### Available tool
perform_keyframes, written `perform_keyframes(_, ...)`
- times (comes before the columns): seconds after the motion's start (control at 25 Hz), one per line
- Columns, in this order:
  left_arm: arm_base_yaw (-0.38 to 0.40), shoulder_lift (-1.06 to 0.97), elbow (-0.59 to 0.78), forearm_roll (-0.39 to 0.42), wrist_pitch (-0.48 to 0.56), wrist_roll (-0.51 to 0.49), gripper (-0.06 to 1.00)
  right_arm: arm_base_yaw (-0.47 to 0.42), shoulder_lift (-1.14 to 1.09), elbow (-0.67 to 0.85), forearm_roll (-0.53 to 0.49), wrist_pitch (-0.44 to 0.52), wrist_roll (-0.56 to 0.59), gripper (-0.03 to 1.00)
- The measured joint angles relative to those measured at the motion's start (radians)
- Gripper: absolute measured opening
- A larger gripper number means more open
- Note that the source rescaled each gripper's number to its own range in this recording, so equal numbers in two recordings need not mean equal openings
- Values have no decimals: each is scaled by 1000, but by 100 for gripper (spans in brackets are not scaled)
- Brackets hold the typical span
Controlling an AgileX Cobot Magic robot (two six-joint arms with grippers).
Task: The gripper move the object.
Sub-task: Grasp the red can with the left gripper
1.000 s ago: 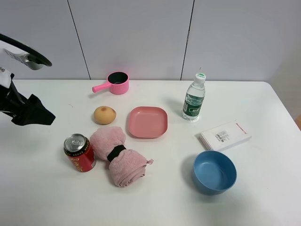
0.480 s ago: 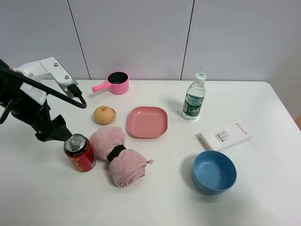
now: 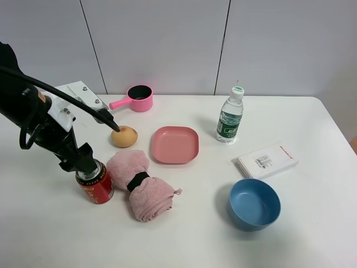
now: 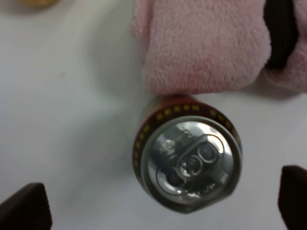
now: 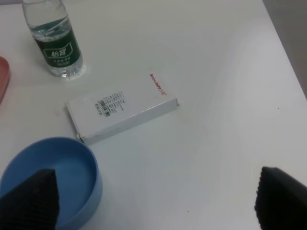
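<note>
The red soda can (image 3: pixel 96 187) with a silver top stands upright on the white table, front left, touching a rolled pink towel (image 3: pixel 139 184). My left gripper (image 3: pixel 82 161) hangs right over the can's top. In the left wrist view the can (image 4: pixel 189 163) sits between the two wide-apart black fingertips (image 4: pixel 24 208), and nothing touches it; the left gripper (image 4: pixel 160 206) is open. My right gripper (image 5: pixel 156 199) is open and empty above the table near the blue bowl; it does not show in the exterior view.
A peach-coloured fruit (image 3: pixel 124 136), a pink plate (image 3: pixel 175 144) and a pink pot (image 3: pixel 139 98) lie behind the can. A water bottle (image 3: pixel 230 117), a white box (image 3: pixel 266 160) and a blue bowl (image 3: pixel 254 204) are on the right.
My left arm has swung in from the left edge, rightward and down, until its gripper is over the can. The can and the other objects have not moved.
</note>
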Motion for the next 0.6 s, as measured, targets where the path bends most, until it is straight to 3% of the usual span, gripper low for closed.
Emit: perform_keyframes(0.6,0,41,0,-2,-8,-30,85,0,0,0,0,0,0,100)
